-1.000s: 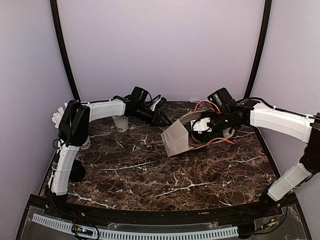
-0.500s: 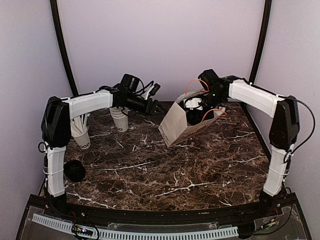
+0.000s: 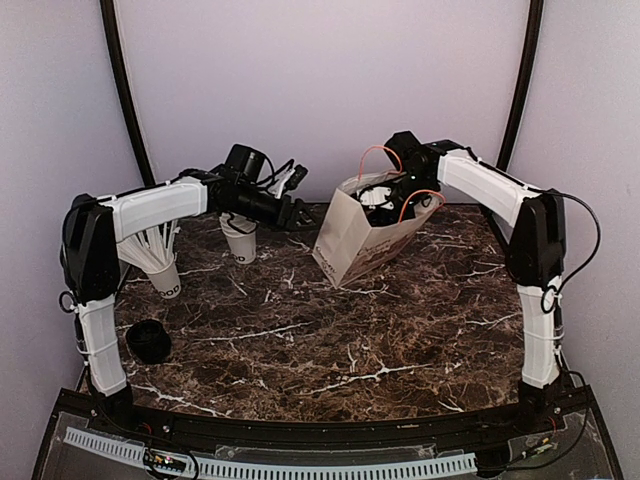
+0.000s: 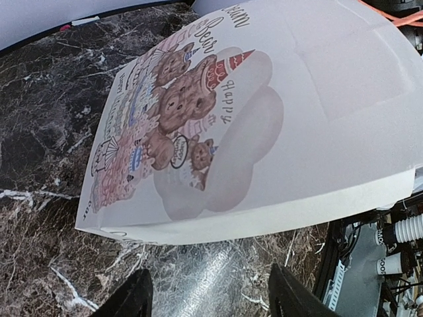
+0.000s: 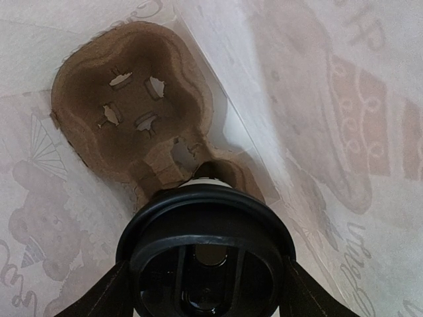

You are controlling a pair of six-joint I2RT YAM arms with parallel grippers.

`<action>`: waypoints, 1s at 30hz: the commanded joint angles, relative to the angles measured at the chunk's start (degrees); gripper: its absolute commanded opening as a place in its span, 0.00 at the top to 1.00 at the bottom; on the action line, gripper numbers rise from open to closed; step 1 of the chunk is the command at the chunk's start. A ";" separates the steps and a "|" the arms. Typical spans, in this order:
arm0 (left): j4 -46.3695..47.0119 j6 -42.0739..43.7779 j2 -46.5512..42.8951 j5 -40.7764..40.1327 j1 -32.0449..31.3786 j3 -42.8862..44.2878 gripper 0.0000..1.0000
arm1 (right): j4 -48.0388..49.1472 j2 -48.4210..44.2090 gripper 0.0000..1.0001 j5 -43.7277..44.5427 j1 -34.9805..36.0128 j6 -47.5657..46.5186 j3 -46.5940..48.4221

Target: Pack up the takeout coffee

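one takeout coffee (image 5: 206,261) is in play, and it is held inside the paper bag (image 3: 350,248), its round black lid gripped from both sides by the right fingers (image 5: 307,300), which are spread wide around it. only a sliver of the white cup is seen below the lid. beneath it a brown pulp carrier (image 5: 125,99) is laid on the bag's floor, and the cup is judged to be at or just over the nearer well, though whether it is seated cannot be told. the step in hand is taken to be the lowering of the cup into that well and its release. it is best done with the cup kept upright and centred over the well, pressed straight down until it is caught by the pulp, and only then let go. the fingers should be opened just enough to clear the lid and drawn straight up, so that the thin bag wall is not snagged and the cup is not tipped. the bag is seen leaning in the overhead view, so it could be steadied by the left fingers (image 4: 132,300), which are parted with nothing between them and are poised just short of the bag's printed side, above the tabletop (image 3: 330,340). counted: one bag, one carrier with two wells seen (one empty, one under the cup), one lidded coffee, one black round object (image 3: 148,341) near the left arm's base, likely a spare lid, one white cup filled with paper-wrapped straws (image 3: 162,272), and one stack of nested white cups (image 3: 241,243) whose number cannot be told.
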 commanded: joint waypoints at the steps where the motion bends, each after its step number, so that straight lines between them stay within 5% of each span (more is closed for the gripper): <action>1: -0.45 0.28 -4.96 -0.72 0.07 -2.15 0.37 | -4.29 4.89 0.45 -3.26 -0.26 -0.47 4.13; 19: 0.76 0.80 -8.84 -1.05 0.07 -7.48 0.37 | -22.41 6.10 0.48 -2.04 3.02 -4.21 10.73; 30: 0.90 1.19 -8.83 -0.54 0.07 -8.50 0.37 | -22.65 -5.35 0.48 -1.23 8.55 -1.37 -6.89</action>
